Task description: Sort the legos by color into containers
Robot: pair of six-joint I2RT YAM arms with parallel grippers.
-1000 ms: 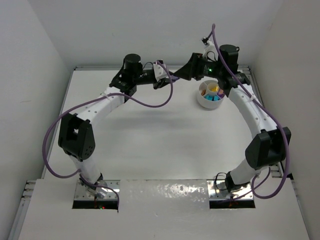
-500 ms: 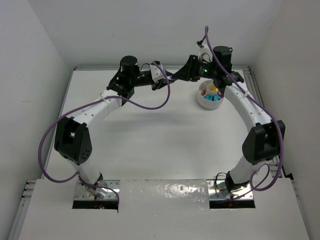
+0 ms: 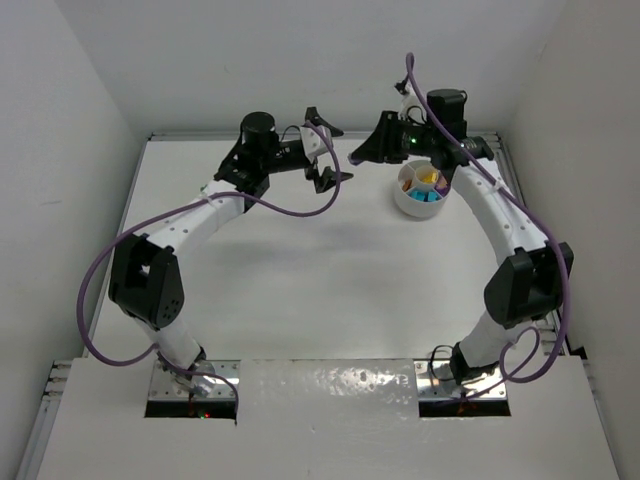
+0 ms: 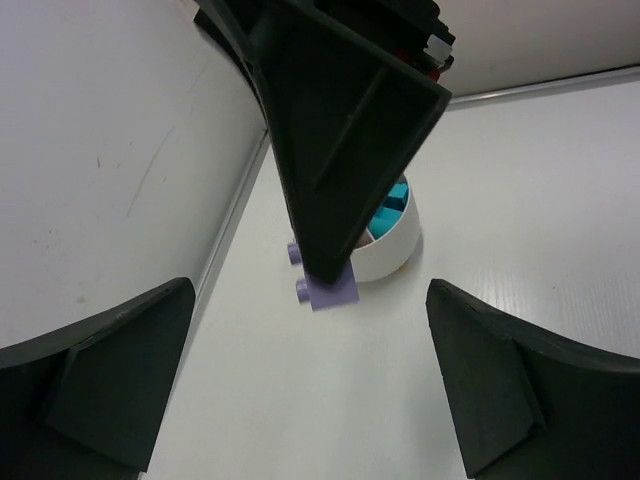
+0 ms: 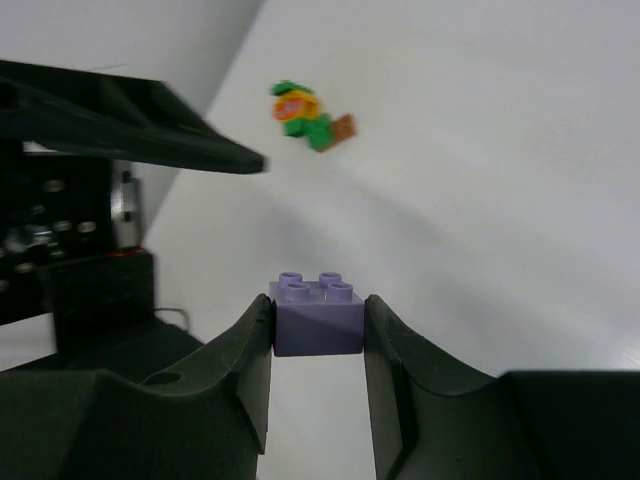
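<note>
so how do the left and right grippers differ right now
The left gripper has its jaws wide open; the right gripper has them closed on a purple brick. The left gripper holds nothing; the right carries that brick. Both are black and face each other above the far side of the table, left of the dish.

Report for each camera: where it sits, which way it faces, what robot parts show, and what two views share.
Top external: above, behind the bases, looking down at table, white dish, left arm, right arm.
Left wrist: faces right gripper and dish between own open fingers.
Right wrist: looks past own fingers, shut on purple brick, toward loose legos.
Shared: both wrist views show the purple brick.
</note>
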